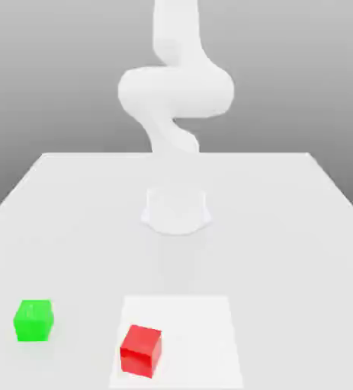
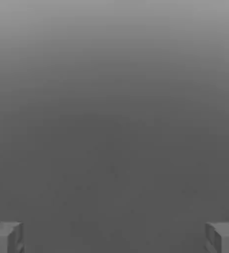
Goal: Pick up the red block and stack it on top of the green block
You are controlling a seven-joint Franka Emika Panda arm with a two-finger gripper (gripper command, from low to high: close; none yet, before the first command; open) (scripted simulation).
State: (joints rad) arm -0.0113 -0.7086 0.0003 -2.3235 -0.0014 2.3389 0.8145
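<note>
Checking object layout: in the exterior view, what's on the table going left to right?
green block → red block, both resting apart near the front of the table; the arm's base stands farther back, slightly right of the red block.

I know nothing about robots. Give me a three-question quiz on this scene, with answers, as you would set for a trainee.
1. True or false: the red block already sits on the green block.
2. In the exterior view, the green block lies on which side of the red block? A) left B) right C) directly behind
3. Fill in: the gripper is ____, with nothing between its fingers.

Key:
1. False; both rest apart on the table.
2. A.
3. Open.
</note>
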